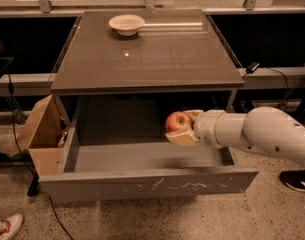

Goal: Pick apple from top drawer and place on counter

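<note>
Camera view (the only one): the tool [186, 127] sits over the right half of the wide shallow grey top drawer [142, 183], which is pulled open. It reaches in from 3 o'clock on a thick white arm [262, 134]. Its pale fingers [181, 138] are pinching the small round red apple with yellowish patches [178, 120], one finger under the fruit and one behind its top. The apple hangs clear of the drawer floor, at the 9 o'clock end of the tool, so the fruit leads and the arm trails.

What matters for the coming move is where the large flat dark grey-brown glossy bench [147, 54] lies from the held apple. Its top lies at 12 o'clock, higher and further back. Its thin front edge runs straight across from 9 to 3 o'clock, between the fruit and the landing surface. The apple is below that edge. Whether it sits under the overhang or just ahead of it I cannot tell.

I judge the lift has to go up past that lip before anything travels toward 12. The bare middle of the bench looks the safest spot to set down, well apart from the cream shallow round bowl [126, 23] at about 11 o'clock along the far edge
</note>
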`<state>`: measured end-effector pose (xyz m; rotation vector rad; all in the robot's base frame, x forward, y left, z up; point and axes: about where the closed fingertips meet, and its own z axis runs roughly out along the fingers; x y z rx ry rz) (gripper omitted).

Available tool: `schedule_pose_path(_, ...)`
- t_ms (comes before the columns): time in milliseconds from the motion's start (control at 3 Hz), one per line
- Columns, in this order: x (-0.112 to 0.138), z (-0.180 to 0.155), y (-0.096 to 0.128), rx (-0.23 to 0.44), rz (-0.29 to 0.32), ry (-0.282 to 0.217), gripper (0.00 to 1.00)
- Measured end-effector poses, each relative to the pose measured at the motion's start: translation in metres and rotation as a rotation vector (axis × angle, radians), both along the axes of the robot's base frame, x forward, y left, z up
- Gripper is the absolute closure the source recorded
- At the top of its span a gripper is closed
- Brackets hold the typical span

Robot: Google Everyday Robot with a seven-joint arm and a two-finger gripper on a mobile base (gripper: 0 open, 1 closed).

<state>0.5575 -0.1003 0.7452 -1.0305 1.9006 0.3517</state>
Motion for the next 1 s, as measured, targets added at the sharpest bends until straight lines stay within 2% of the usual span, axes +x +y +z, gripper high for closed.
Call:
schedule_pose_path(333,-0.001,0.002,0.001,0.028,-0.006,-0.007,1.00)
schedule_pose_path(667,0.017,0.048,-0.004,0.084,0.003,-0.115,1.00)
schedule_pose_path(1000,0.049,0.114,-0.013,0.157,0.019,-0.255,1.00)
